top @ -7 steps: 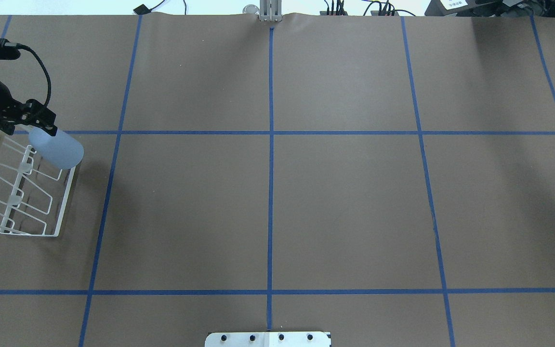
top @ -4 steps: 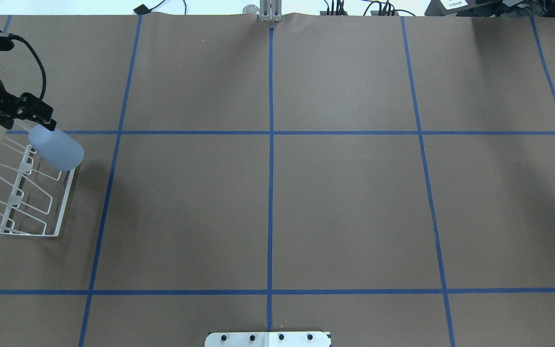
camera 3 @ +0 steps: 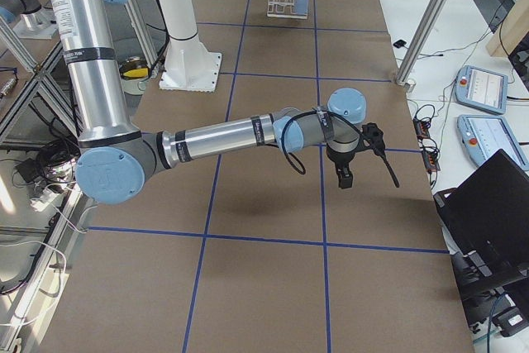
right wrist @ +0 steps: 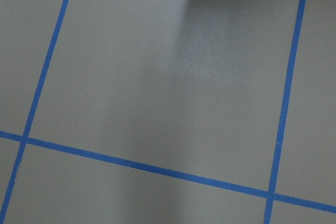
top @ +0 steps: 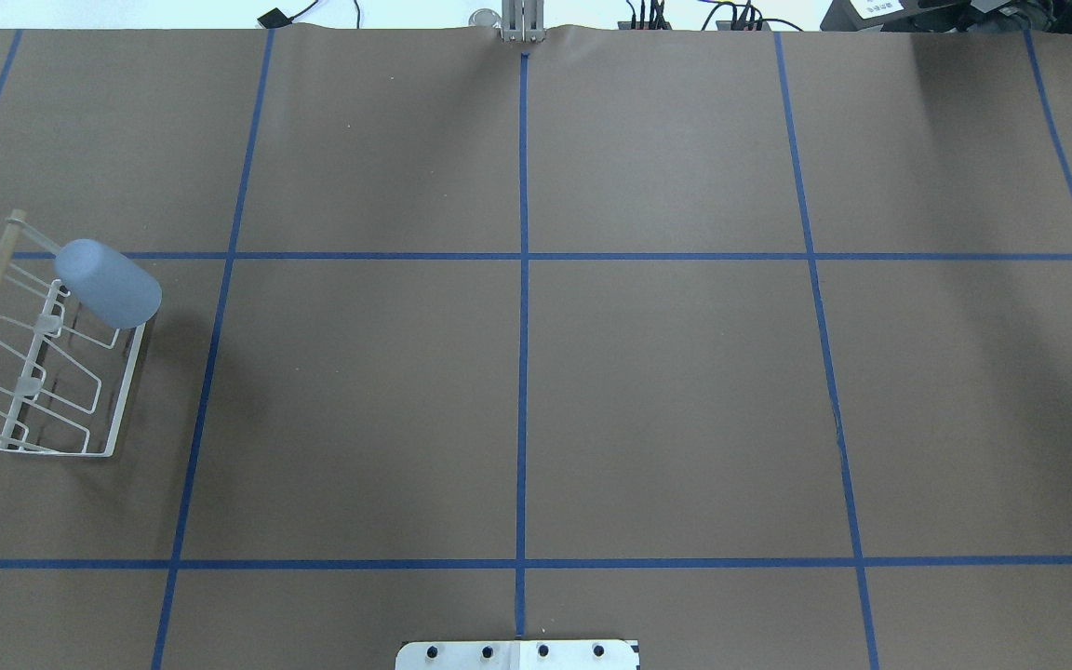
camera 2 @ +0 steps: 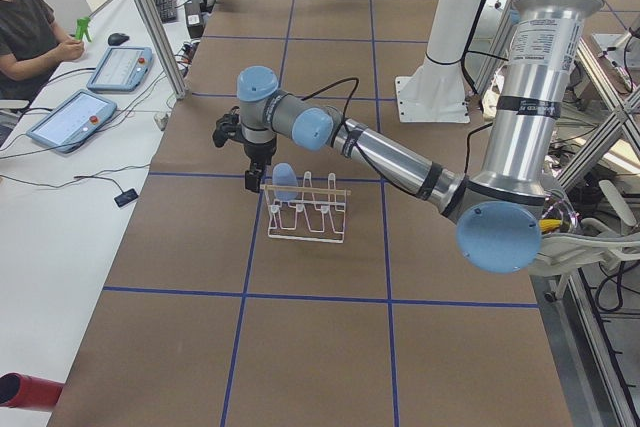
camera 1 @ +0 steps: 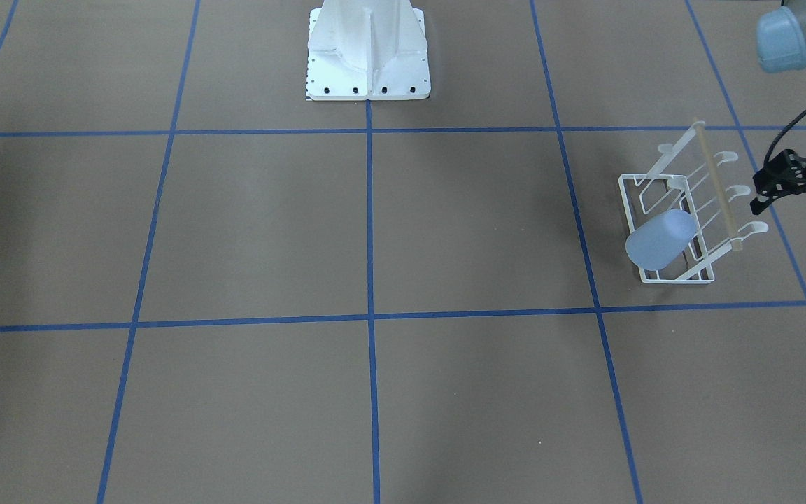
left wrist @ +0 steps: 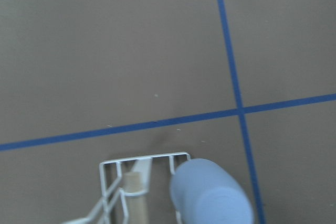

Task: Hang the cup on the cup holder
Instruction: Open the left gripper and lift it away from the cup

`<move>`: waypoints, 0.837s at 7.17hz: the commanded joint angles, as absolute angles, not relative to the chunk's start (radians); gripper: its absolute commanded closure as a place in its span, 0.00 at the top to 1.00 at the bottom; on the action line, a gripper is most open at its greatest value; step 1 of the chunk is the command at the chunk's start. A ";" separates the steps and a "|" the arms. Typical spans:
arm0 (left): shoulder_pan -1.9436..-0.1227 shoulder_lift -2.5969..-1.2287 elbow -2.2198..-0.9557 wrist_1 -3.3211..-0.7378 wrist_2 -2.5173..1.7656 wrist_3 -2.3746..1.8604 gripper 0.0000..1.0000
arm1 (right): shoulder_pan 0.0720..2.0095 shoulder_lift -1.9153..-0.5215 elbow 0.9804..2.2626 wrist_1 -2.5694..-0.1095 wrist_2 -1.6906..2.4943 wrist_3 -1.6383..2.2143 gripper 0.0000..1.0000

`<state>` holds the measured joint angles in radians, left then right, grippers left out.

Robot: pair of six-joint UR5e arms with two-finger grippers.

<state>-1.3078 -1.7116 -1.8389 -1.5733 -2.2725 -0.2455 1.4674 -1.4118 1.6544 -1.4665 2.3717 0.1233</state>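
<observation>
The pale blue cup [top: 108,284] sits tilted over a slanted prong at the far end of the cup holder [top: 127,381], bottom pointing up and outward. Nothing grips it. It also shows as the cup [camera 1: 660,240] on the white wire cup holder [camera 1: 676,278], whose tan wooden rod [camera 1: 718,189] runs along the top. My left gripper [camera 1: 793,208] hovers beside the rod, apart from the cup, open and empty. The left wrist view looks down on the cup [left wrist: 210,195]. My right gripper [camera 3: 343,175] hangs over bare table far away, empty; I cannot tell whether it is open or closed.
The white robot pedestal base [camera 1: 368,63] stands at the table's middle edge. Blue tape lines [top: 523,372] grid the brown table. A person [camera 2: 30,17] sits at a side table with tablets [camera 2: 75,117]. A laptop [camera 3: 488,204] lies past the right end.
My left gripper has let go of the cup and drawn back toward the left edge, nearly out of the overhead view. The cup stays on its prong.
</observation>
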 commanded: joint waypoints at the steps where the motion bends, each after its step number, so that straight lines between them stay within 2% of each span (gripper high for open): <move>1: -1.403 -1.677 -1.720 -1.581 -2.275 -0.053 0.97 | 1.474 -1.469 1.698 -1.466 2.370 0.123 1.00; 2: -1.454 -1.655 -1.720 -1.574 -2.282 -0.045 0.97 | 1.479 -1.492 1.712 -1.466 2.370 0.123 1.00; 3: -1.469 -1.564 -1.744 -1.584 -2.289 -0.044 0.97 | 1.473 -1.540 1.750 -1.468 2.367 0.123 1.00; 6: -1.489 -1.520 -1.763 -1.572 -2.369 -0.060 0.98 | 1.459 -1.566 1.779 -1.471 2.324 0.121 1.00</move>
<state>-1.4780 -1.5314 -1.7638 -1.5737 -2.3200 -0.0548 1.4670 -1.5610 1.7750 -1.4700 2.3478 0.1224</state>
